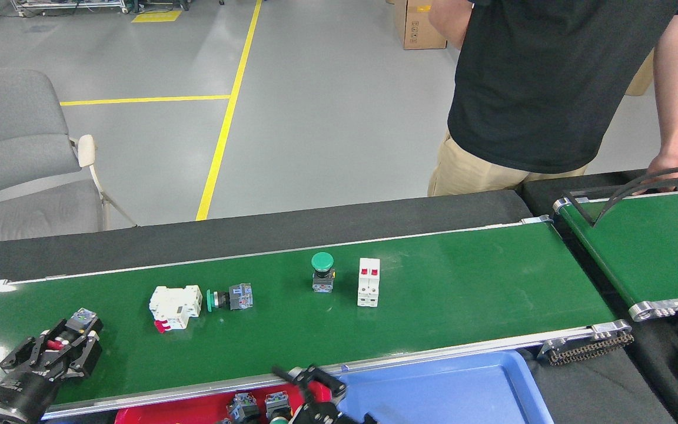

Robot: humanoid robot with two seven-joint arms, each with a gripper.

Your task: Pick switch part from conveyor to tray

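The conveyor runs across the view, a glossy dark-green belt. At its left end my left gripper has its fingers closed around a red-button switch part with a grey-blue block. Further along the belt lie a white breaker, a green-button switch on its side, an upright green mushroom button and a second white breaker. My right gripper is low at the bottom edge over the red tray. It is mostly cut off, and it holds nothing.
A blue tray sits right of the red one, which holds switch parts. A second green belt with a black guide stands at the right. A person stands behind the conveyor, hand by that belt. A grey chair is at the back left.
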